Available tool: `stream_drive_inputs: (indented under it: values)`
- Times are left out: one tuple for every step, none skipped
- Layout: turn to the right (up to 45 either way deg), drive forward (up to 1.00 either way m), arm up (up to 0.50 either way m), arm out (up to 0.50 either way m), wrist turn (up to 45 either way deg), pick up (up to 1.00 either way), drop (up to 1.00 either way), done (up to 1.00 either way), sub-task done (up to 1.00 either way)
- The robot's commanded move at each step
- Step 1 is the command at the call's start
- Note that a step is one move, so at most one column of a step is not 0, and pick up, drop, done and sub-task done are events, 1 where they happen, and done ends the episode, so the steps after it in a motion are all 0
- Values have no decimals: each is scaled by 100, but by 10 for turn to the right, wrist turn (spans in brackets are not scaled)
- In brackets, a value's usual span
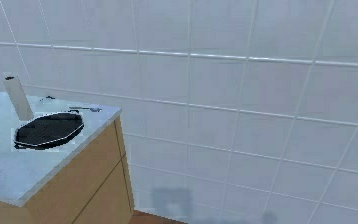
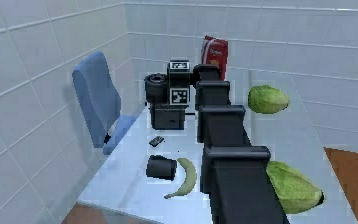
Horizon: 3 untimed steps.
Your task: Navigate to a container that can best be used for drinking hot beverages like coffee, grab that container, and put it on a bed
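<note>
**Operator:** Which thing do I go for, and where is it?

**Spotter:** In the arm side view you see a small dark cup [image 2: 162,167] on the pale table [image 2: 127,185], toward the near edge. By its shape it can be the drinking container. A banana [image 2: 184,178] lies just beside it, on its right. I cannot tell if the two touch.

**Operator:** And the gripper [image 2: 157,100]?

**Spotter:** The arm [image 2: 237,165] rises from the bottom edge over the table. At its far end you find two white marker squares [image 2: 180,85], and the gripper is left of them. It is farther out than the dark cup. The state of the fingers I cannot tell. I also cannot tell if it holds anything, because the tabletop and other things lie behind it.

**Operator:** What else is around?

**Spotter:** A small flat dark thing [image 2: 157,141] lies between the gripper and the dark cup. Right of the arm you have a far lettuce [image 2: 269,98] and a near lettuce [image 2: 292,185]. A red and white packet [image 2: 215,50] stands at the far side of the table. A blue chair [image 2: 97,95] is at the table's left. In the forward view, a counter [image 1: 7,165] with wooden front meets a white tiled wall [image 1: 247,100]. It carries a black pan [image 1: 47,130] and, behind that, an upright white roll [image 1: 17,95].
</note>
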Motion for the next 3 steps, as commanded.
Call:
stream_drive_inputs:
  values:
    - [0,0,-30,0,0,0,0,0,0]
    - [0,0,0,0,0,100,0,0,0]
    - [0,0,10,0,0,0,0,0,0]
